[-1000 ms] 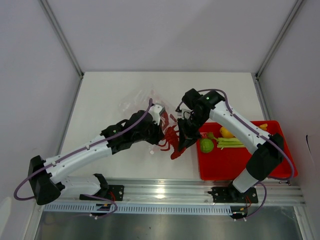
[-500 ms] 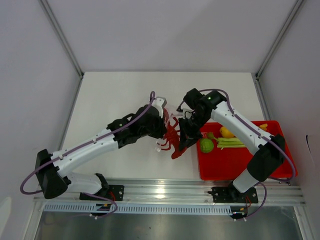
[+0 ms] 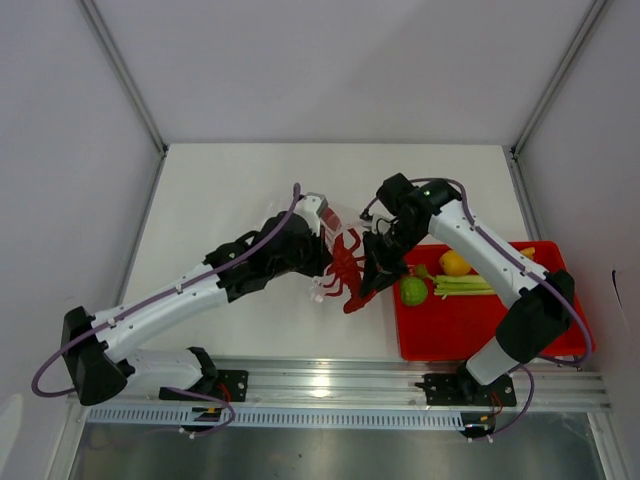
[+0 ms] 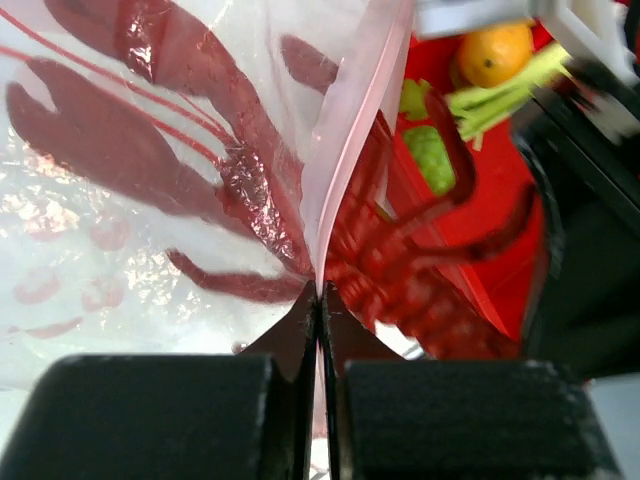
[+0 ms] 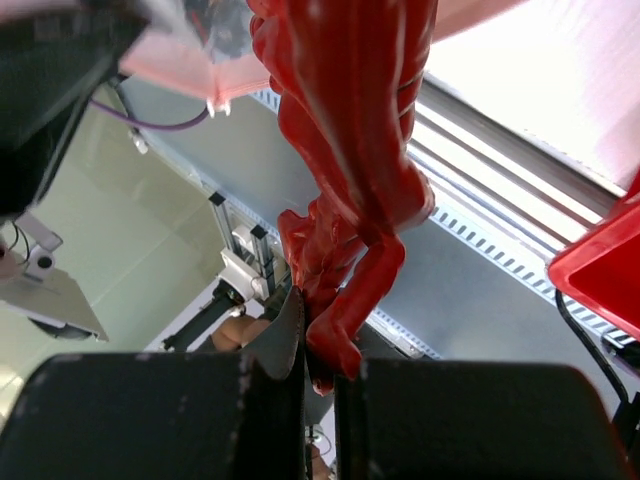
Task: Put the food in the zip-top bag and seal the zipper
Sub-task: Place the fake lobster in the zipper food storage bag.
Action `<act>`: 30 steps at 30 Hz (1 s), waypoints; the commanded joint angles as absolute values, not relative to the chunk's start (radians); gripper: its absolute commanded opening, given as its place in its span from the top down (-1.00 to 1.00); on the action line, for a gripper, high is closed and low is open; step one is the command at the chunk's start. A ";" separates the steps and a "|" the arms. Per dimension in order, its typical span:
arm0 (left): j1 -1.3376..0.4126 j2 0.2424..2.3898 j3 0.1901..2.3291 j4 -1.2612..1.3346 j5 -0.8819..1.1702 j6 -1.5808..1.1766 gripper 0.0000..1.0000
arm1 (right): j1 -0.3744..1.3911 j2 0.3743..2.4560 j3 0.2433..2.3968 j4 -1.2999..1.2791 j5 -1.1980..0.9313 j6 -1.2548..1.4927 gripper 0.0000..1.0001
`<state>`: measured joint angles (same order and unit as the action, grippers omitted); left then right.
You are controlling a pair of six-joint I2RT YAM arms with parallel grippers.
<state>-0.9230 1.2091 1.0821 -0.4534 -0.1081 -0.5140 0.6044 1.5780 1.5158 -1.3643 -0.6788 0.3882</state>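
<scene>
Zip-top bag [image 4: 120, 250] now nearer lobster [image 5: 350, 150]

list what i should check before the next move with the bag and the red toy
1. left hand shut on the zipper edge of the zip-top bag: ok
2. right hand shut on the red lobster-like toy: ok
3. bag mouth open wide enough for the toy: cannot tell
4. toy fully inside the bag: not ok
5. all food out of the red tray: not ok; green fruit, orange piece and stalk lie there
</scene>
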 commanded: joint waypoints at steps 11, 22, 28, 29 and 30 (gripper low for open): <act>-0.927 1.232 1.006 -0.324 -0.300 -0.381 0.99 | 0.696 1.494 1.451 -1.499 -0.799 0.364 1.00; -0.922 1.148 0.896 -0.233 -0.258 -0.362 0.99 | 0.614 1.491 1.431 -1.502 -0.678 0.364 1.00; -0.943 0.997 0.769 -0.147 -0.170 -0.368 0.99 | 0.584 1.552 1.523 -1.488 -0.735 0.374 1.00; -0.943 0.971 0.762 -0.146 -0.184 -0.364 0.99 | 0.584 1.557 1.522 -1.488 -0.744 0.371 1.00; -0.943 0.962 0.753 -0.147 -0.199 -0.357 0.99 | 0.589 1.559 1.519 -1.489 -0.752 0.373 1.00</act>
